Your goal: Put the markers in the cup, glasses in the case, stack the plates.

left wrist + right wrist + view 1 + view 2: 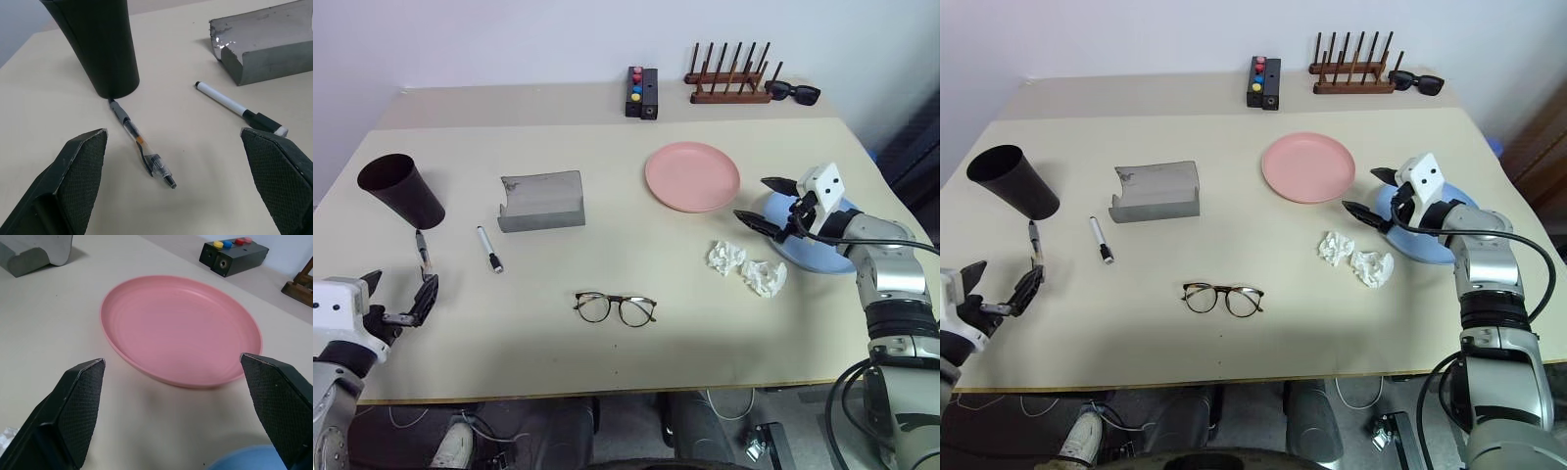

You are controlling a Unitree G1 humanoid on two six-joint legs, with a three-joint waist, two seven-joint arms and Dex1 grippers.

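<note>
Beige table holds everything: left gripper, jaws wide apart, faces the two markers and cup; right gripper, jaws also apart, faces the pink plate above the blue plate; glasses and case lie between the grippers

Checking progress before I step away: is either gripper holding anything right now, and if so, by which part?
Nothing is held. The left gripper is open near the grey marker, and the right gripper is open facing the pink plate.

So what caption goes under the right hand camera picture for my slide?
Open right gripper facing the pink plate.
</note>
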